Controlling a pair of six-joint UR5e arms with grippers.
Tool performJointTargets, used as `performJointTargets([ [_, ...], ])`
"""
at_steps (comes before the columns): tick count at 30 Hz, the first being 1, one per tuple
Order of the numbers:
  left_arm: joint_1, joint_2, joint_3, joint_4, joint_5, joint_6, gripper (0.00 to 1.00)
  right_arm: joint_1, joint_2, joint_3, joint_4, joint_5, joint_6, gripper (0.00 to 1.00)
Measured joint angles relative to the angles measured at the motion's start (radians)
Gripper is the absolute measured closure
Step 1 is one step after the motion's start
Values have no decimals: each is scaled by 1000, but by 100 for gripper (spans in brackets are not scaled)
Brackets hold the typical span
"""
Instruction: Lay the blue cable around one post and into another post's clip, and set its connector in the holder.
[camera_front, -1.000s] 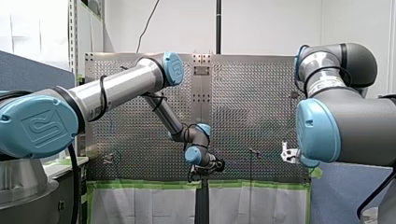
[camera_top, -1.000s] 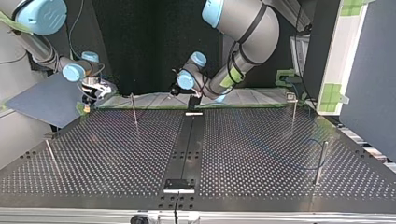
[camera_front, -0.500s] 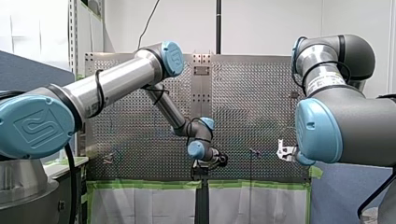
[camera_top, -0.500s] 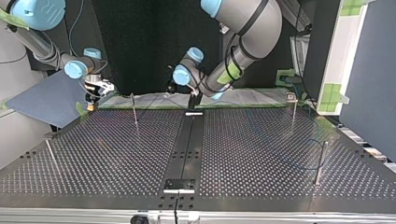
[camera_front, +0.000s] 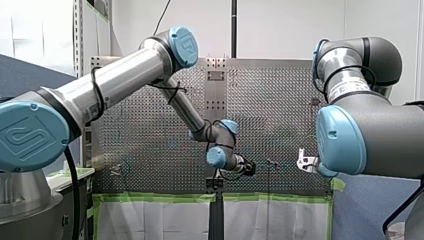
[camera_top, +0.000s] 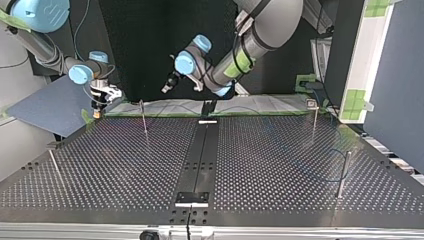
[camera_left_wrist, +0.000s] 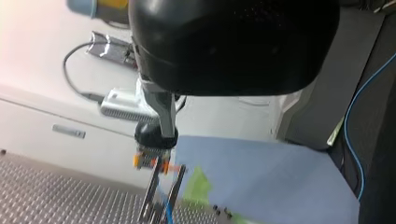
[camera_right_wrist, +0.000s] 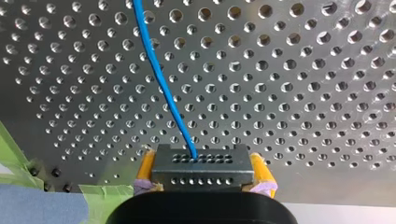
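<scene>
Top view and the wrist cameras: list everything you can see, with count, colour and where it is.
perforated table: one, silver, fills the top view.
centre strip: one, black, along the table's middle.
posts: four, grey, two on each side of the strip.
blue cable: one, blue, runs from the connector across the table.
connector: one, black, between yellow pads.
green tape: strips, green, along the table's edge.
sheet: one, blue-grey, beyond the table at the top view's left.
left gripper: black, raised above the strip's far end.
right gripper: yellow pads, shut on the connector.
</scene>
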Motion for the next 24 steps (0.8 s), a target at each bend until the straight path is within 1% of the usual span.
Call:
performJointTargets([
  [3, -19, 0, 1, 7, -13, -13, 0, 0, 0, 0, -1, -2, 8, 100],
  [5, -24, 0, 2, 17, -17, -25, 0, 0, 0, 0, 0, -4, 11, 100],
  [11, -30, 1, 8, 37, -24, -68, 0, -4, 0, 0, -2, -12, 22, 100],
  [15, -31, 1, 9, 45, -44, -91, 0, -4, 0, 0, -8, -13, 30, 100],
  [24, -32, 1, 9, 44, -60, -103, 0, -4, 0, 0, -22, -17, 51, 100],
])
